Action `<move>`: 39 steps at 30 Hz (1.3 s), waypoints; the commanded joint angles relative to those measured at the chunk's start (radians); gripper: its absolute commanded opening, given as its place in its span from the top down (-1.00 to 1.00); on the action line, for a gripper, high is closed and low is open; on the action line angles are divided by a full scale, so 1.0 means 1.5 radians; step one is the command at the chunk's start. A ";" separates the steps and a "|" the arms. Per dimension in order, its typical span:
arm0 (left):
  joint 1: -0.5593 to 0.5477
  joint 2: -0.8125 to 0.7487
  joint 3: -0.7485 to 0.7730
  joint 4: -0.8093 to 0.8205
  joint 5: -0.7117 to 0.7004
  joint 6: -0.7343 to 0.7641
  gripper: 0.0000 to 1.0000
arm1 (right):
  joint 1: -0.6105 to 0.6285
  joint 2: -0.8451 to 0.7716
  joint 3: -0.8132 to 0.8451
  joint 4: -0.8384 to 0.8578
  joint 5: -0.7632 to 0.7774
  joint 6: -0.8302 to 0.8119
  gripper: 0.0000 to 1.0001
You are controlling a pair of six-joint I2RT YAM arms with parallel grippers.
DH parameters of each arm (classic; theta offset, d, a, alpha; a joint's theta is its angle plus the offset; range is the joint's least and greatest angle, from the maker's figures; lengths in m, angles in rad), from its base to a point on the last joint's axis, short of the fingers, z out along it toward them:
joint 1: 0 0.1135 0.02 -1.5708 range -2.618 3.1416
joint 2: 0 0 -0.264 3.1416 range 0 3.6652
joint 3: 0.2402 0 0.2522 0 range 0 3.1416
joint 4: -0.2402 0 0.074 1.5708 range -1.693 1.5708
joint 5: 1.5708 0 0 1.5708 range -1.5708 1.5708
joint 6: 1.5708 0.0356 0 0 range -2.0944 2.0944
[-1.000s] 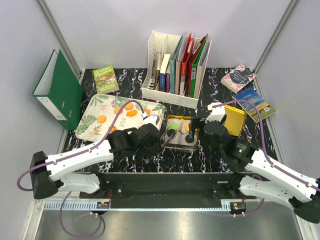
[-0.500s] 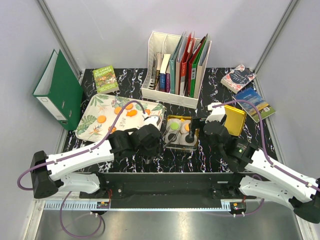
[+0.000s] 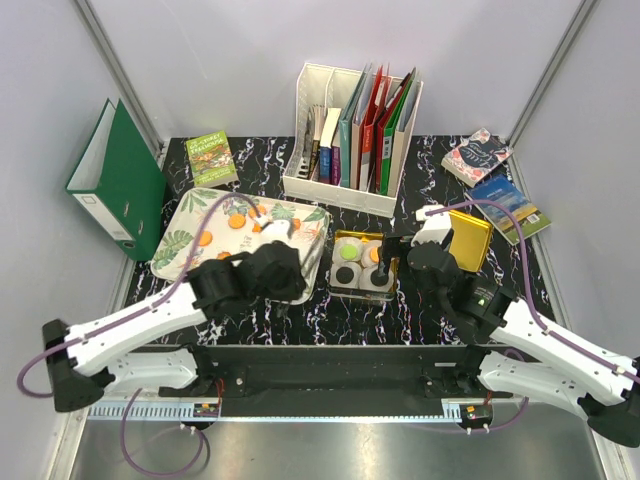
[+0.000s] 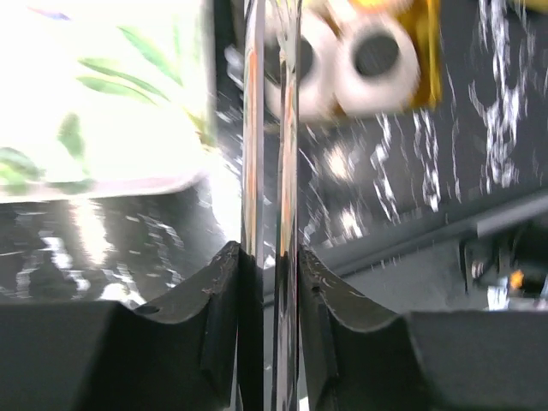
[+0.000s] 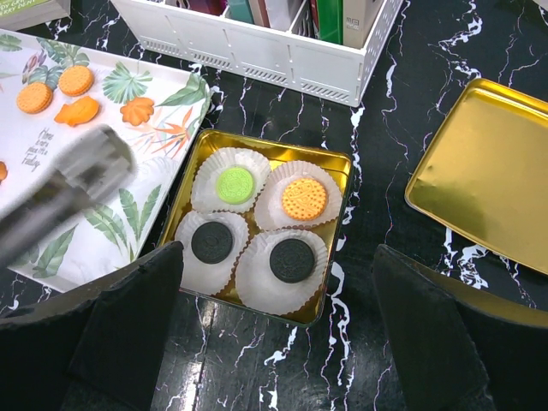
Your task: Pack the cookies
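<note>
The cookies in the gold tin (image 5: 341,163) sit in white paper cups: one green (image 5: 235,184), one orange (image 5: 304,198), two black (image 5: 212,242) (image 5: 291,259). More orange cookies (image 5: 76,80) lie on the leaf-print tray (image 3: 185,255). My left gripper (image 4: 270,257) is shut on shiny metal tongs (image 4: 270,128). In the top view it (image 3: 280,250) hangs over the tray's right part, left of the tin (image 3: 361,238). The tongs blur (image 5: 68,188) across the tray in the right wrist view. My right gripper (image 5: 282,342) stands open at the tin's right edge, holding nothing.
The gold lid (image 3: 468,240) lies right of the tin. A white file holder (image 3: 350,130) with folders stands behind it. A green binder (image 3: 120,180) leans at the left. Books (image 3: 212,158) (image 3: 478,156) (image 3: 508,208) lie at the back corners.
My left gripper and the tongs swung left from the tin's near-left cup to over the tray. A black cookie now shows in that cup. The right arm has not moved.
</note>
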 commanded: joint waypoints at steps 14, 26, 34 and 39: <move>0.313 -0.075 -0.132 0.047 -0.035 0.070 0.34 | 0.002 0.010 0.013 0.028 -0.017 0.009 -1.00; 0.347 0.103 -0.111 0.146 -0.027 0.092 0.32 | 0.003 0.022 0.000 0.046 -0.024 0.011 -0.99; 0.399 0.168 -0.129 0.196 0.006 0.101 0.31 | 0.002 0.021 -0.007 0.047 -0.022 0.010 -1.00; 0.427 0.194 -0.124 0.203 0.025 0.113 0.29 | 0.002 0.022 -0.006 0.047 -0.022 0.010 -1.00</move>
